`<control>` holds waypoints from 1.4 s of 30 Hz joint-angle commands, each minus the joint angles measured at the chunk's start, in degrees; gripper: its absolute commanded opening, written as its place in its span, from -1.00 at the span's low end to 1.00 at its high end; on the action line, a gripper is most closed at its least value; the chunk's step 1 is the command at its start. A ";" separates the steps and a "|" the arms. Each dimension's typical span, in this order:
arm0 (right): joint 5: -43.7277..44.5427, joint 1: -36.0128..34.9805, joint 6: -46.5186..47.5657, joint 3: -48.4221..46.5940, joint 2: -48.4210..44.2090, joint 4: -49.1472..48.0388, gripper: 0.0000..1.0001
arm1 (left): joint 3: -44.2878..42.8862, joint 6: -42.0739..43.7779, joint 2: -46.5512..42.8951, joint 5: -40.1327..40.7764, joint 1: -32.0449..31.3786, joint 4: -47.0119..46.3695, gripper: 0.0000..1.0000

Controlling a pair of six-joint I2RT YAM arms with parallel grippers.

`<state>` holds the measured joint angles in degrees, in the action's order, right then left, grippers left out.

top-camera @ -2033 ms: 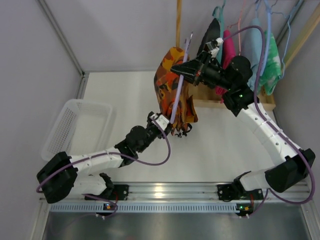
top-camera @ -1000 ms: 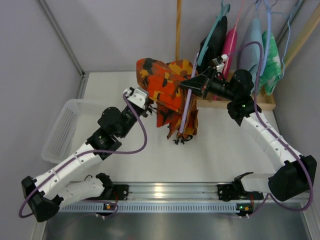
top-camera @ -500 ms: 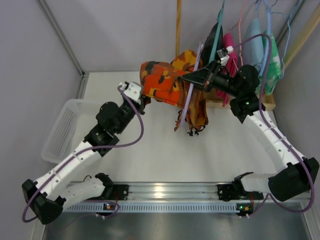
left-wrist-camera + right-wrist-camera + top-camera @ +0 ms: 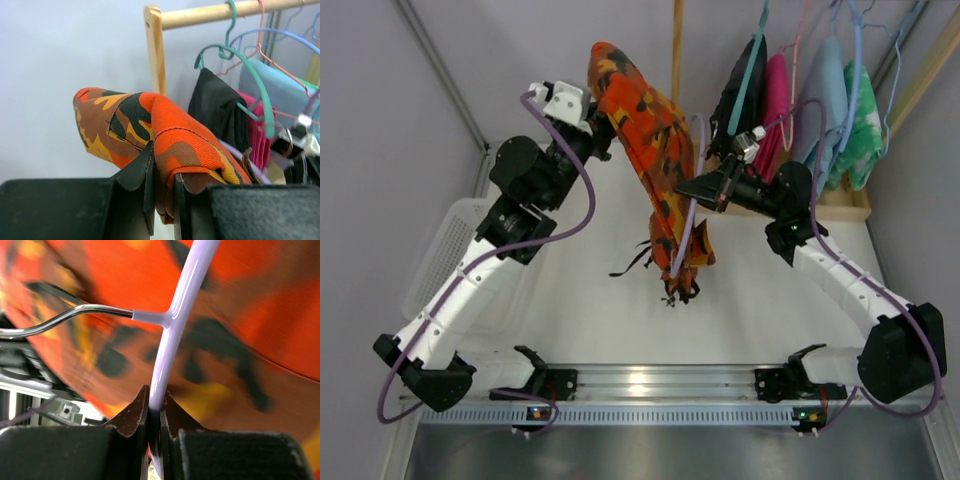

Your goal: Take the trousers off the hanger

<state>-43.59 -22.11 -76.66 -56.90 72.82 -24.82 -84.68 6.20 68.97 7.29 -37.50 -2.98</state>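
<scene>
Pale walls close around a white counter (image 4: 770,300), with a wooden rail (image 4: 220,12) of other clothes at the far right and a white basket (image 4: 440,270) at the left edge. The trousers (image 4: 645,115) hang in the air above the middle of the counter, between the two arms and not touching the surface. The right fingers (image 4: 140,412) are pressed together on the lilac hanger (image 4: 192,280), just below the place where its thin hook branches off; this grip seems meant to hold the hanger steady away from the rail. The left fingers (image 4: 150,182) pinch a thick fold of the orange cloth at its upper end and hold it high at the far left, probably to draw the cloth off across the hanger's bar. For this reason the trousers are stretched in one long band: the long axis runs from the left fingers, far and high, diagonally down toward the near edge, and the dark drawstrings (image 4: 635,262) dangle at the low end. The hanger lies along the lower half of this band, tilted, and the cloth is draped over it there, so the removal looks only partly done.
</scene>
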 commanded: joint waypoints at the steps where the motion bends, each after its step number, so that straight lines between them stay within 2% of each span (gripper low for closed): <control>1: 0.62 0.31 3.80 4.07 0.57 -4.89 -1.00 | -10.84 0.39 -0.86 4.58 2.16 -14.50 -1.00; 8: 1.14 0.22 3.54 13.21 5.05 -8.39 -1.00 | -24.54 2.33 4.06 5.45 2.25 -11.96 -1.00; 14: 1.23 0.14 3.80 17.26 7.86 -11.56 -1.00 | -30.97 4.52 6.88 7.73 2.34 -11.34 -1.00; 22: 0.26 -0.13 4.42 16.65 7.87 -11.48 -1.00 | -31.86 12.77 7.05 13.80 2.34 -12.04 -1.00; 27: -0.26 -1.01 5.73 16.04 7.16 -10.95 -1.00 | -28.35 25.16 6.09 20.21 2.78 -18.00 -1.00; 30: -0.35 -1.53 5.82 15.42 6.73 -11.04 -1.00 | -27.11 28.78 5.91 24.17 5.06 -19.95 -1.00; 32: -0.70 -1.80 5.91 15.07 6.64 -10.95 -1.00 | -26.50 28.70 5.83 25.58 9.09 -19.95 -1.00; 34: -0.88 -2.15 6.17 14.63 6.55 -10.87 -1.00 | -26.06 28.34 5.56 26.11 13.39 -19.96 -1.00; 42: -1.67 -2.41 7.58 12.87 6.55 -9.55 -1.00 | -28.42 30.02 7.50 27.69 24.12 -21.54 -1.00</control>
<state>-44.34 -23.64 -71.48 -40.91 81.49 -30.81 -109.10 34.74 77.54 35.38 -16.75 -13.32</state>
